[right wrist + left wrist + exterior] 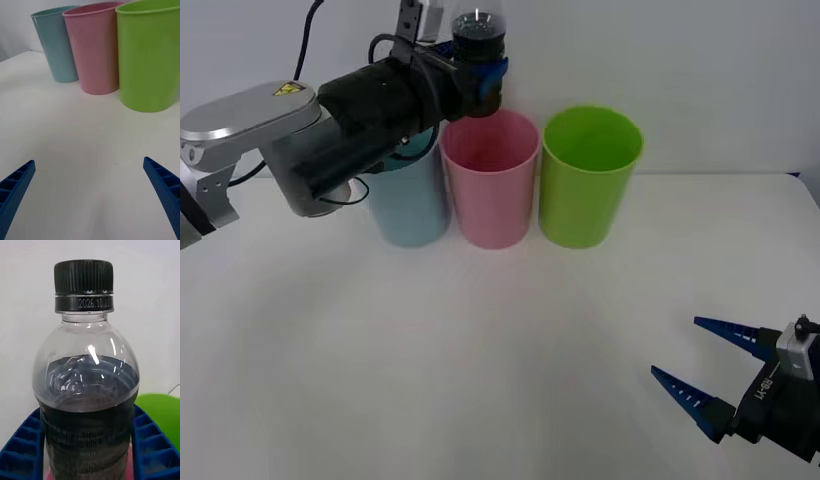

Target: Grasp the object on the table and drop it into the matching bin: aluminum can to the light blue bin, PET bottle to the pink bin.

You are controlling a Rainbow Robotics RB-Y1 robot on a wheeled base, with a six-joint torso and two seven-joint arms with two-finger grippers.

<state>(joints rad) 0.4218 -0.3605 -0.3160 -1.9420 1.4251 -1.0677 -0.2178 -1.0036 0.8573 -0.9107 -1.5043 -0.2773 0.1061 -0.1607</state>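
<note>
Left gripper is opening around the PET bottle, which is upright above the rear rim of the pink bin, well clear of the table. In the left wrist view the blue ribbed fingers are at both flanks of the dark lower body, with the black cap on top.

The biggest risk, as I judge it, is a release off-centre: the bottle seems to sit over the back edge of the pink bin rather than its middle, so it could clip the rim and topple outward, or fall behind. The light blue bin and lime green bin stand just beside the pink one, so a sideways drift could send the bottle into the wrong one. A smaller risk is the liquid's weight tilting the bottle as the grip loosens.

Much of the light blue bin is hidden by the left arm, and the bottle's top is cut off in the front view.

Right gripper waits low over the near right of the table, fingers spread apart.
</note>
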